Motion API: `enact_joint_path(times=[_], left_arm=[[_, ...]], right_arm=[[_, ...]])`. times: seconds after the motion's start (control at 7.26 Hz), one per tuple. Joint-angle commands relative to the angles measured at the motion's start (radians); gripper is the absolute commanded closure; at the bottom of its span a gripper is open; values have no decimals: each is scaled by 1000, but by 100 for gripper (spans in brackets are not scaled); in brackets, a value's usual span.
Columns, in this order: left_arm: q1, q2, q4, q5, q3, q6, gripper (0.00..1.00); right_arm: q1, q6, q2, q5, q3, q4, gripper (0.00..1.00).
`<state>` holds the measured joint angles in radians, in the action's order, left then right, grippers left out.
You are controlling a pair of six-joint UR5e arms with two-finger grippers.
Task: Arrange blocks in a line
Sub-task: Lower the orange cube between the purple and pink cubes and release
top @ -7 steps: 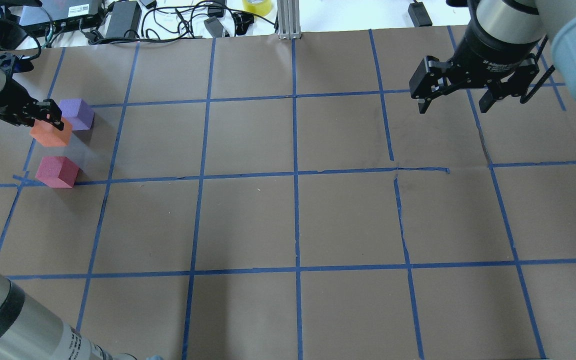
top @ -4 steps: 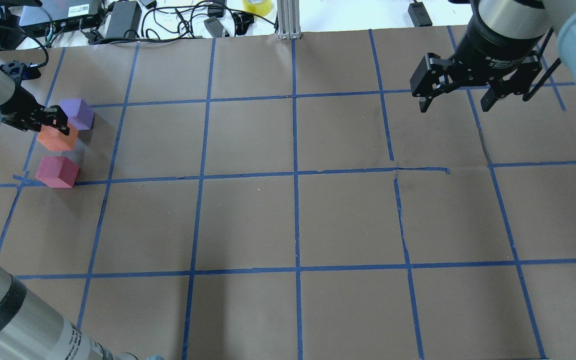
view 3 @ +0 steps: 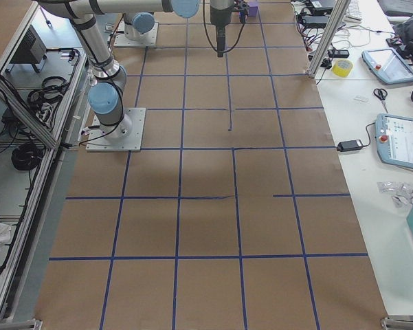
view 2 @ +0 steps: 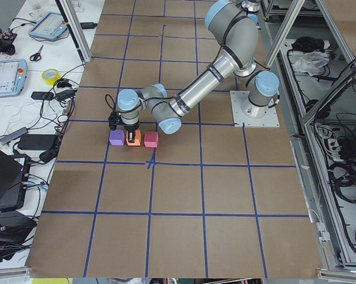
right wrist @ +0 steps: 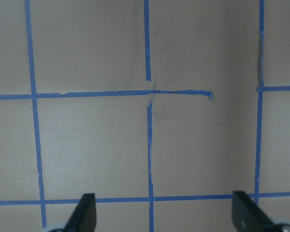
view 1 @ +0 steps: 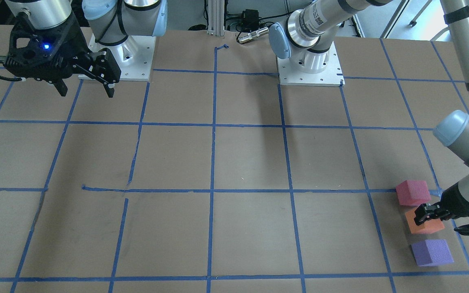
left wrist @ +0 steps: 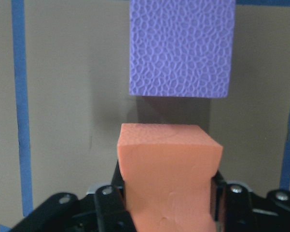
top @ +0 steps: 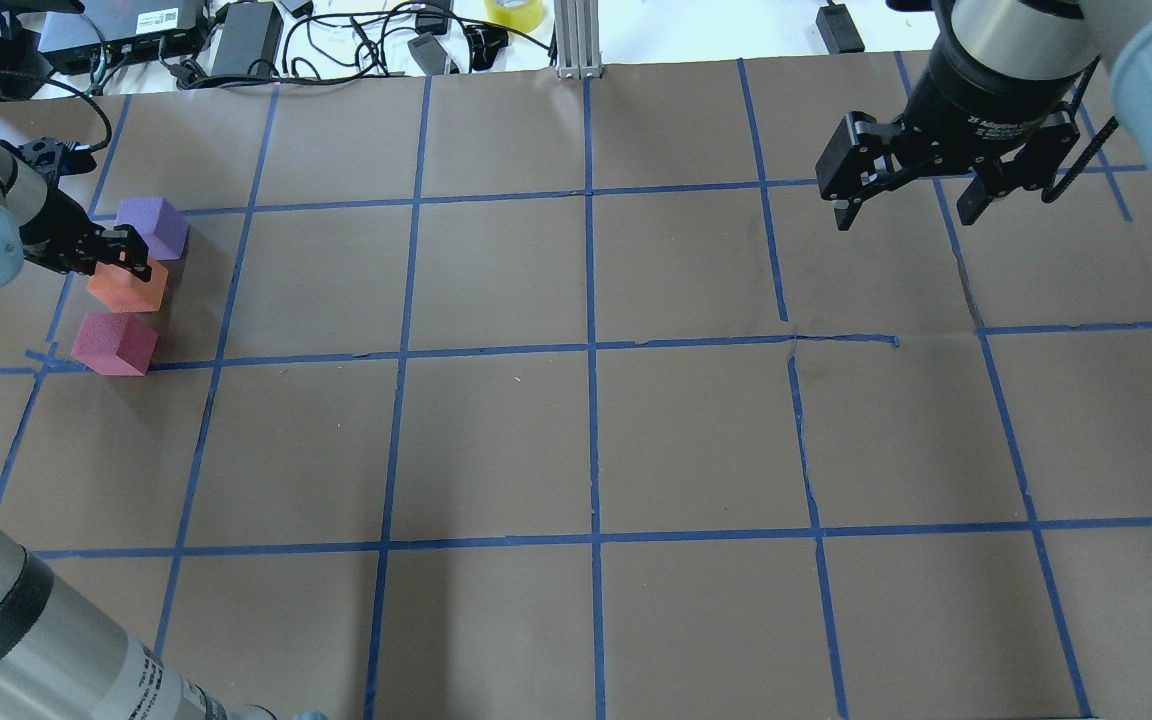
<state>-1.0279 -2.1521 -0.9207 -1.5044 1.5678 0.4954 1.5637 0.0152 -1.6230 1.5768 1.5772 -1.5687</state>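
Fingers [left wrist: 216, 189] of left gripper [top: 126, 268] clamping orange block [top: 128, 290] on opposite sides. Orange block sitting between purple block [top: 156, 225] and pinkish-red block [top: 114, 343], all three forming rough line near table [top: 586, 440] left edge. Right gripper [top: 904, 215] hovering well apart, fingers spread wide, gripping nothing.
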Motion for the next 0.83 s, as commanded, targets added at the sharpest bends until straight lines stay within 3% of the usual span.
enact_joint_path(times=[0.0, 0.14, 0.28, 0.41, 0.55, 0.69], left_arm=[[0, 0, 3, 0, 9, 2, 100], [0, 0, 5, -4, 9, 5, 97], [0, 0, 5, -10, 11, 23, 56], [0, 0, 3, -11, 11, 43, 22], [0, 0, 3, -13, 11, 46, 13], [0, 0, 2, -13, -1, 48, 12]], right_arm=[[3, 17, 0, 0, 3, 1, 0], [3, 19, 0, 0, 6, -1, 0], [3, 19, 2, -1, 6, -1, 0], [3, 19, 2, -1, 6, -1, 0], [1, 19, 9, 0, 9, -2, 0], [1, 19, 5, 0, 12, -4, 0]])
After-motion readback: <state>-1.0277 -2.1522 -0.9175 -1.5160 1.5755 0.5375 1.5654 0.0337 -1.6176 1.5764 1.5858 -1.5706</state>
